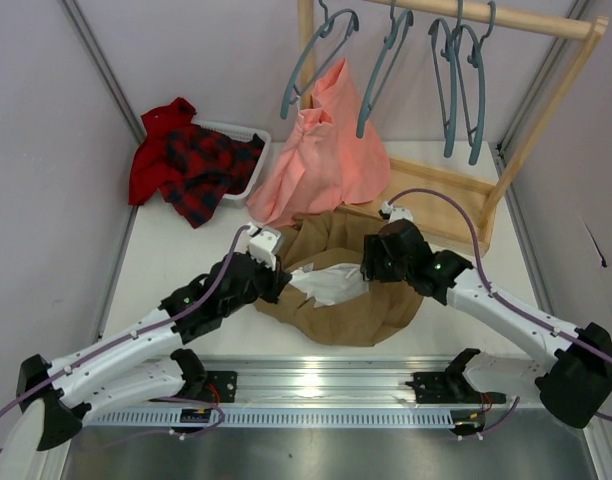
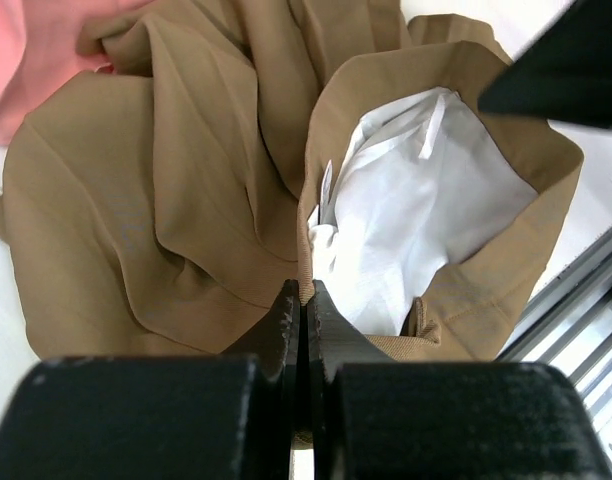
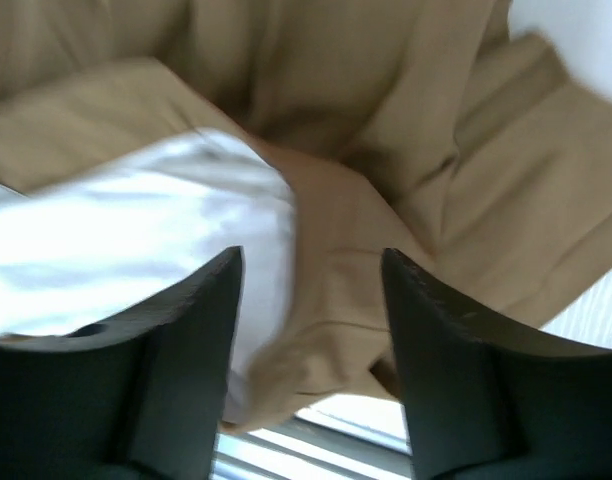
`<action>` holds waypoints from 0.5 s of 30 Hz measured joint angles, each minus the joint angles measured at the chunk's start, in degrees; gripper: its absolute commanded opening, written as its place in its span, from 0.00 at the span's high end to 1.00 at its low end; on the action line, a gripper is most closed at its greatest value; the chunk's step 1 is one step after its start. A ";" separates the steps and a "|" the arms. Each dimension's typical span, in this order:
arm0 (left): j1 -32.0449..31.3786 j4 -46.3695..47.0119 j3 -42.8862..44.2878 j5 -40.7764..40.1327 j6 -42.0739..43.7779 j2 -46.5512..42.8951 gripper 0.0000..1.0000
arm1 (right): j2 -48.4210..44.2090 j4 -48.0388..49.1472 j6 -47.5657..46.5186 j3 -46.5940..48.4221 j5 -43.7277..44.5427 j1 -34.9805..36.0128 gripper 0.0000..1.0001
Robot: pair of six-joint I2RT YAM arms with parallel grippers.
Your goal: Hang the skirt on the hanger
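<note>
Overhead, the skirt (image 1: 361,310) lies bunched on the bench (image 1: 176,262) between both low, inward-reaching arms, its waistband spanning the gap; a hanger (image 1: 449,110) hangs well beyond on the rail (image 1: 506,20). From the left wrist, the left end effector (image 2: 304,300) is clamped tight on the waistband rim, with the white lining (image 2: 416,200) just ahead. From the right wrist, the right end effector (image 3: 311,270) stands wide over the opposite rim, gripping nothing yet.
</note>
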 measured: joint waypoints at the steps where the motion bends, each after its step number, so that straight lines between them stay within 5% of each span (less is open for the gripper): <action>1: 0.00 -0.02 -0.31 -0.37 -0.26 -0.42 0.97 | 0.15 -0.02 0.09 -1.18 0.04 0.37 0.56; 3: 0.00 -0.26 -0.92 -0.94 -0.72 -0.96 0.97 | 0.61 -0.07 0.31 -3.13 0.15 1.03 0.81; 6: 0.00 -0.81 -1.88 -1.84 -1.60 -1.64 0.97 | 1.31 0.04 1.14 -3.82 0.81 1.57 1.00; 15: 0.00 -6.51 0.85 -9.84 -3.50 -1.64 0.80 | -5.95 0.83 2.99 -3.32 4.48 2.01 1.00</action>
